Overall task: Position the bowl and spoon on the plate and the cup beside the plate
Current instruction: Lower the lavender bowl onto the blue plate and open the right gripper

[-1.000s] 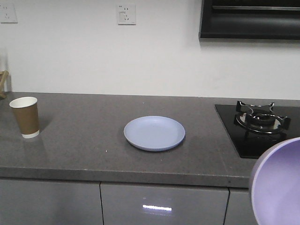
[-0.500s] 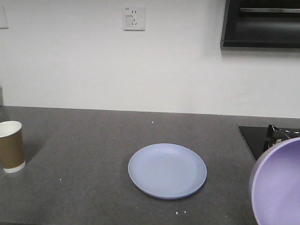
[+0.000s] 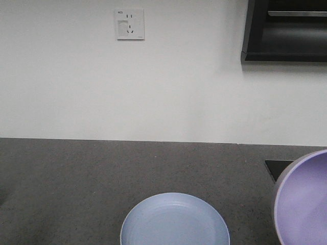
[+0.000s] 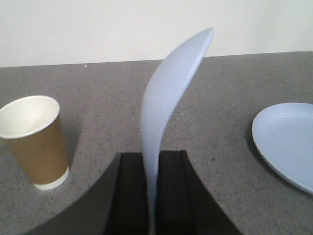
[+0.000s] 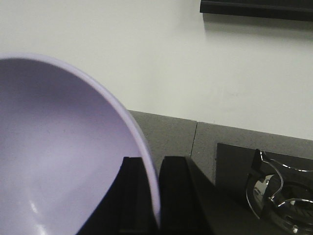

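Note:
My left gripper [image 4: 153, 157] is shut on the handle of the pale blue-white spoon [image 4: 168, 93], which stands up above the counter. To its left in the left wrist view stands the brown paper cup [image 4: 35, 142], upright and empty. The light-blue plate [image 4: 289, 143] lies flat to the right, and its far half shows at the bottom of the front view [image 3: 174, 222]. My right gripper [image 5: 152, 164] is shut on the rim of the lavender bowl [image 5: 58, 156], tilted and held in the air. The bowl [image 3: 304, 204] fills the front view's lower right corner.
The grey stone counter [image 3: 76, 178] runs back to a white wall with a socket [image 3: 129, 24]. A black hob with a metal burner [image 5: 279, 191] sits to the right, its corner [image 3: 276, 168] beside the bowl. A dark cabinet [image 3: 286, 30] hangs at the upper right.
The front view has closed in on the counter: the plate has slid to the bottom edge and the cup has left the frame on the left. The bowl stays at the right edge.

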Tool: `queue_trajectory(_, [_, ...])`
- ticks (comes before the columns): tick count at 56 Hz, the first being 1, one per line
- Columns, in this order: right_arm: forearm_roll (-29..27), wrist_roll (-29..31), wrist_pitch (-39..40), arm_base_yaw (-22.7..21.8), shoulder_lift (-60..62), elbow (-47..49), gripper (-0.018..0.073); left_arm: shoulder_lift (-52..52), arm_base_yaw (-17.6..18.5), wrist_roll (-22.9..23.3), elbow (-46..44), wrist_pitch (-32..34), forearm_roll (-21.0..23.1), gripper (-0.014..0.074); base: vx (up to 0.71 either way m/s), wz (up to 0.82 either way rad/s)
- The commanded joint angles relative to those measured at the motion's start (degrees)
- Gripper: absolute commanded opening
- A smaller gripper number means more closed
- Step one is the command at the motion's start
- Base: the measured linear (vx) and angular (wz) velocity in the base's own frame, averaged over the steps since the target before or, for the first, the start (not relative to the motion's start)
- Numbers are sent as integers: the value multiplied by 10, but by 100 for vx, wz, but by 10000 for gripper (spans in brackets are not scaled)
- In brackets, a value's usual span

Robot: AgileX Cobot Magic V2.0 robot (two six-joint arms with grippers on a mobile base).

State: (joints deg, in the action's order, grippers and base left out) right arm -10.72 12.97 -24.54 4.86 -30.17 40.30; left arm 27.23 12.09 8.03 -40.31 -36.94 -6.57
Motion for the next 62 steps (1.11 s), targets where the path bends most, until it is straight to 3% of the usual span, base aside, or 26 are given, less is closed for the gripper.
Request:
queue_trajectory(1, [-2, 3, 52, -1, -5, 17, -8, 4, 3, 0, -15, 45, 1, -6, 27, -14])
queue_trajectory(50, [-2, 3, 52, -1, -5, 17, -8, 8, 3, 0, -15, 45, 1, -6, 6, -3])
queue_trajectory(62, [-40, 1, 55, -1, -5, 17, -8, 8, 3, 0, -15, 45, 1, -6, 0, 0])
